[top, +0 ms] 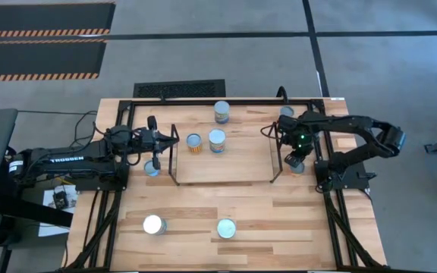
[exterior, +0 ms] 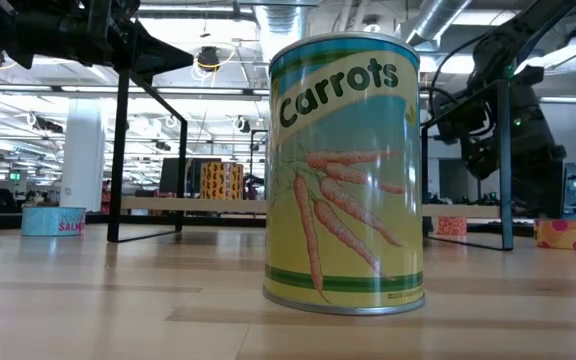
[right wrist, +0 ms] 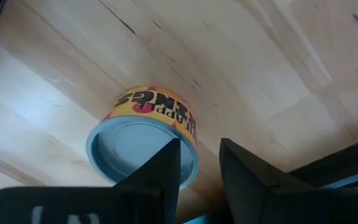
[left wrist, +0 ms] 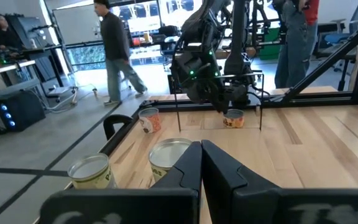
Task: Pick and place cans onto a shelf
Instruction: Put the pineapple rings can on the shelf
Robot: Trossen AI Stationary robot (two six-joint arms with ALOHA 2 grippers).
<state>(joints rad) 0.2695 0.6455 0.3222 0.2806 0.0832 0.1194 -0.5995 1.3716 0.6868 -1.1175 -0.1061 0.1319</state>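
Observation:
The light-wood shelf point(top: 226, 163) with black wire ends stands mid-table. Two cans point(top: 194, 142) point(top: 217, 140) stand on its far-left part. Other cans stand on the table: one behind the shelf point(top: 222, 111), one at the far right point(top: 287, 112), a salmon can point(top: 152, 167) left of the shelf, and two near the front point(top: 154, 224) point(top: 226, 227). The front one is the carrots can point(exterior: 343, 170). My right gripper point(right wrist: 201, 146) is open, pointing down just above a yellow pineapple can point(right wrist: 142, 140) right of the shelf point(top: 297, 167). My left gripper point(left wrist: 201, 149) is shut and empty at the shelf's left end point(top: 169, 142).
Black frame rails point(top: 332, 220) run along the table's left and right sides. The shelf's wire uprights point(exterior: 118, 150) point(exterior: 505, 160) stand close to both grippers. People walk in the room beyond the table point(left wrist: 114, 50). Bare wood lies between the shelf and the front cans.

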